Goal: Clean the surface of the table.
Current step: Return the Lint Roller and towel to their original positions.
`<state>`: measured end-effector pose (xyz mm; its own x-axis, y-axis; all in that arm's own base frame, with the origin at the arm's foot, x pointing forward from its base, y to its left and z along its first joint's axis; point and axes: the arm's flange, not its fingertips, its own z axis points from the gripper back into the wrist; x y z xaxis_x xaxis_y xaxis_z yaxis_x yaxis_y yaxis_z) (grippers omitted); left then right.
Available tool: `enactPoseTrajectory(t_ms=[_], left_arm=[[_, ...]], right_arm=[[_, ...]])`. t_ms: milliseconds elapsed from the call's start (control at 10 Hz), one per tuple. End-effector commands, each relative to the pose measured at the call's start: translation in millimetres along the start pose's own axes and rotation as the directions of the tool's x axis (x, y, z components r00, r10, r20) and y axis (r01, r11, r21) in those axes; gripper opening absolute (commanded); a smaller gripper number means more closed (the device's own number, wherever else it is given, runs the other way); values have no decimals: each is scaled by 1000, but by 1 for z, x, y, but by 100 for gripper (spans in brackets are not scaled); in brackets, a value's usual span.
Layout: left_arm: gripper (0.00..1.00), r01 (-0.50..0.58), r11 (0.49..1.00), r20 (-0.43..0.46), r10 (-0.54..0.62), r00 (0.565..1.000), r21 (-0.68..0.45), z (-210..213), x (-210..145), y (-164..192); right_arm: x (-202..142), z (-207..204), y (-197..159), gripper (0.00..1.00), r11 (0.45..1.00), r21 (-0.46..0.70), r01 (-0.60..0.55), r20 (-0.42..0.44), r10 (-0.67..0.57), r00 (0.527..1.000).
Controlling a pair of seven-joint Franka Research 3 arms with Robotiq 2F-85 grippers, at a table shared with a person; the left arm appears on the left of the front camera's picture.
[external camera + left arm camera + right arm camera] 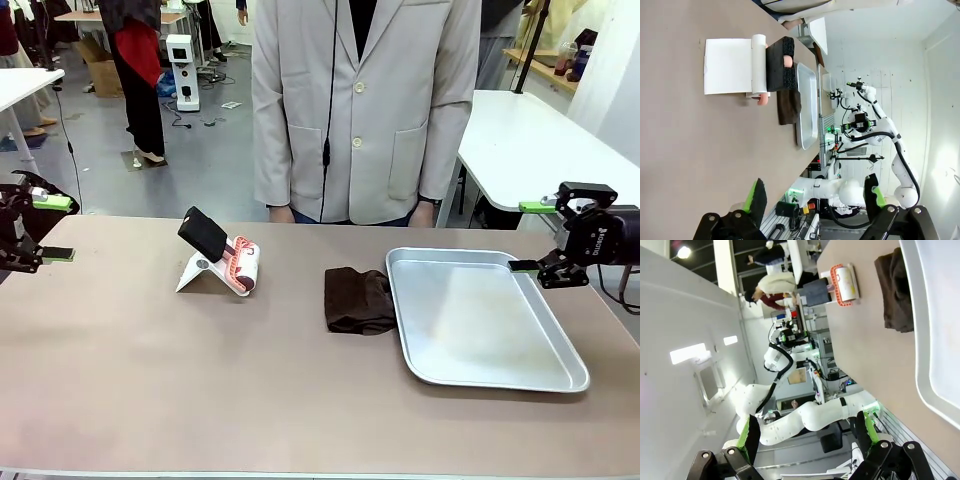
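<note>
The table [200, 380] has a matte brownish-taupe top. A dark brown cloth [357, 300] lies crumpled near its middle, touching the left rim of a silver tray [480, 320]. My left gripper [58, 228] hovers open at the table's far left edge with nothing between its fingers. At the right side my right gripper [526, 236] is open too, held high near the tray's far right corner. In the left wrist view the cloth [789, 106] lies far ahead of the open gripper [815, 197]. From the right wrist, the cloth [896, 290] appears beyond the open gripper [808, 431].
A white folded stand [198, 275] carrying a black block [203, 235] and a small red-patterned roll [243, 265] sits left of centre. A person in a beige jacket [365, 110] stands at the far edge. A white table [540, 140] is behind on the right.
</note>
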<state>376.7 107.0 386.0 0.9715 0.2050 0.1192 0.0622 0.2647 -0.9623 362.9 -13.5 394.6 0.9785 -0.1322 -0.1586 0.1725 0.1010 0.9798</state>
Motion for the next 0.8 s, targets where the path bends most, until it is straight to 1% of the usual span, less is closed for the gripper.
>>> enactPoseTrajectory(t_ms=[0, 700], left_arm=[[100, 7, 1000, 5, -7, 1000, -9, -1, -3, -3], [100, 7, 1000, 5, -7, 1000, -9, -1, -3, -3]], right_arm=[[-1, 1, 3, 100, 1000, 3, -4, -6, 5, 1000], [-1, 1, 3, 100, 1000, 3, -4, -6, 5, 1000]])
